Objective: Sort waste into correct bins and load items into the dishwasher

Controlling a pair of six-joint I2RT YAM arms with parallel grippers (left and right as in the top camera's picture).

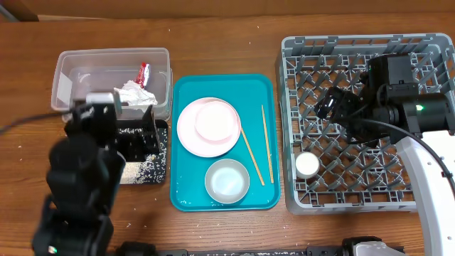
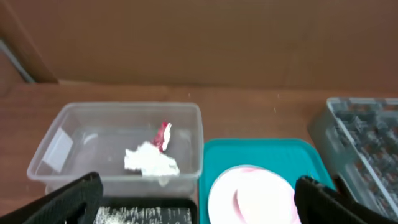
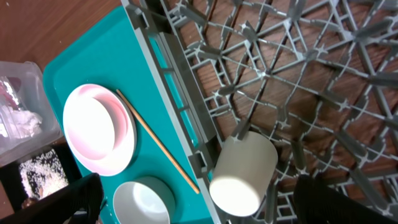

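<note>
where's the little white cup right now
In the overhead view the white cup sits inside the grey dish rack, near the rack's lower-left corner, just right of the teal tray.

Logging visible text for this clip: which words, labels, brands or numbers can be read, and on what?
None can be read.
Red wrapper in the clear tub: print too small and blurred.
White sticker on the tub wall: blurred, no letters to make out.
</note>
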